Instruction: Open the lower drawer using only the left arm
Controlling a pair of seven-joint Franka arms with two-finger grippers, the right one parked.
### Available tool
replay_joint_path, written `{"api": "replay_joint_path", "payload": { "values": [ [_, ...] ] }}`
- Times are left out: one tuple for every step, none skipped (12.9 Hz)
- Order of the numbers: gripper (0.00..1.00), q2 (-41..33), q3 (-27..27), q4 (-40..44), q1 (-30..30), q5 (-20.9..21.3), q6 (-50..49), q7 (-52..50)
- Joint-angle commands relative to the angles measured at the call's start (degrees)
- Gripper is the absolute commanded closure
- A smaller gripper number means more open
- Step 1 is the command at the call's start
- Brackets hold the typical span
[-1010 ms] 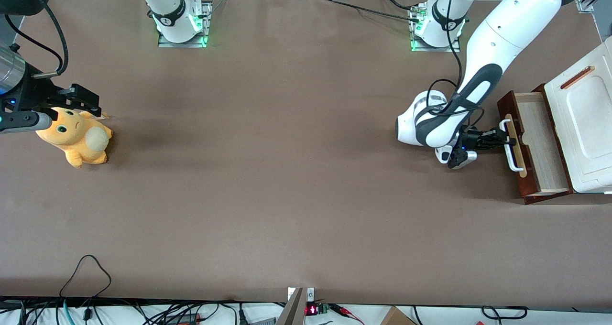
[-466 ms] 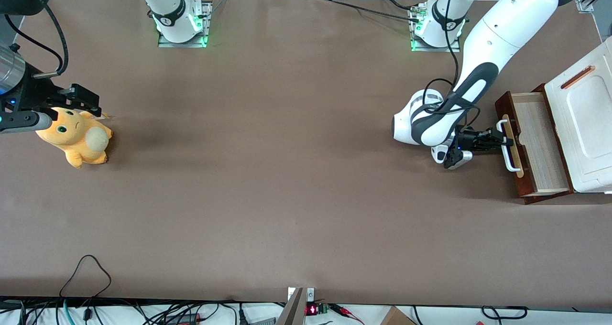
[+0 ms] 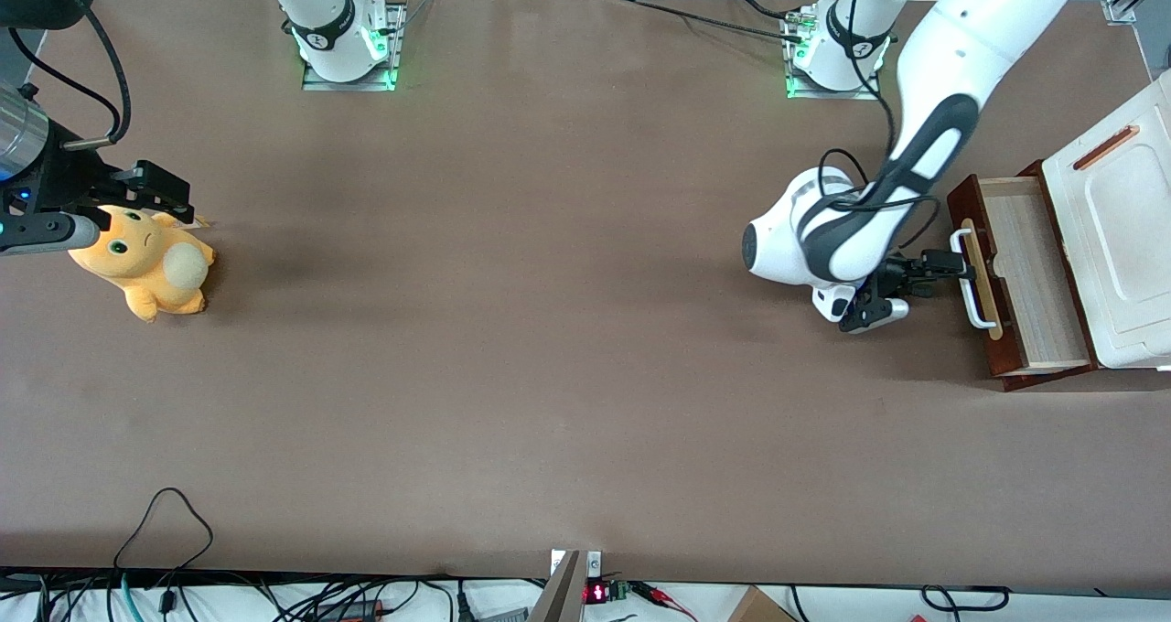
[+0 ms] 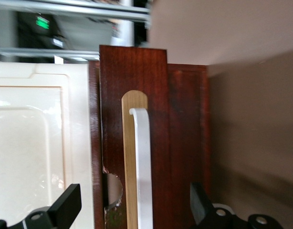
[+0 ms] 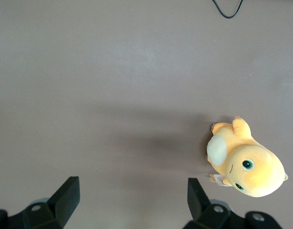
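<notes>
The lower drawer (image 3: 1032, 270) is pulled partly out of the cabinet, with its pale wood inside showing. Its dark red-brown front (image 4: 156, 119) carries a white bar handle (image 3: 972, 279) on a pale wood strip. The left arm (image 3: 933, 137) reaches down in front of the drawer. Its gripper (image 3: 951, 263) is right at the middle of the handle. In the left wrist view the gripper (image 4: 134, 195) is open. Its black fingers (image 4: 65, 202) stand wide apart on either side of the handle (image 4: 142, 162), and neither touches it.
The cabinet's white moulded top (image 3: 1116, 229) with an orange slot sits above the drawer at the working arm's end of the table. An orange plush toy (image 3: 146, 265) lies at the parked arm's end, and the brown tabletop (image 3: 549, 329) stretches between them.
The drawer slid slightly farther out of the cabinet, then stayed put. The left arm's gripper opened wide and shifted a little near the handle.
</notes>
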Motion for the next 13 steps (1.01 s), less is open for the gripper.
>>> {"api": "replay_joint_path", "payload": {
  "values": [
    [0.0, -8.47, 1.54, 3.82, 0.04, -14.6, 8.42, 8.49],
    [0.0, -11.28, 2.33, 4.26, 0.04, -19.7, 11.06, 10.68],
    [0.0, -14.35, 3.55, 4.35, 0.04, -26.11, 14.39, 13.92],
    [0.0, -17.52, 4.78, 4.27, -0.04, -30.87, 16.6, 17.52],
    [0.0, -20.24, 6.8, 4.26, -0.13, -35.35, 17.93, 21.48],
    [0.0, -22.88, 8.99, 4.26, -0.48, -40.45, 19.68, 26.82],
    [0.0, -25.61, 12.32, 4.26, -0.92, -46.67, 21.7, 31.92],
    [0.0, -28.24, 16.18, 4.26, -2.4, -53.0, 23.11, 37.72],
    [0.0, -30.45, 19.53, 4.35, -3.29, -58.46, 23.3, 42.73],
    [0.0, -32.12, 22.0, 4.35, -3.99, -62.78, 23.39, 45.92],
    [0.0, -33.79, 24.02, 4.27, -4.17, -67.0, 23.39, 49.6],
    [0.0, -34.85, 25.35, 4.26, -4.35, -69.74, 23.22, 53.12],
    [0.0, -35.38, 25.89, 4.26, -4.44, -70.37, 22.96, 54.9]
  ]
}}
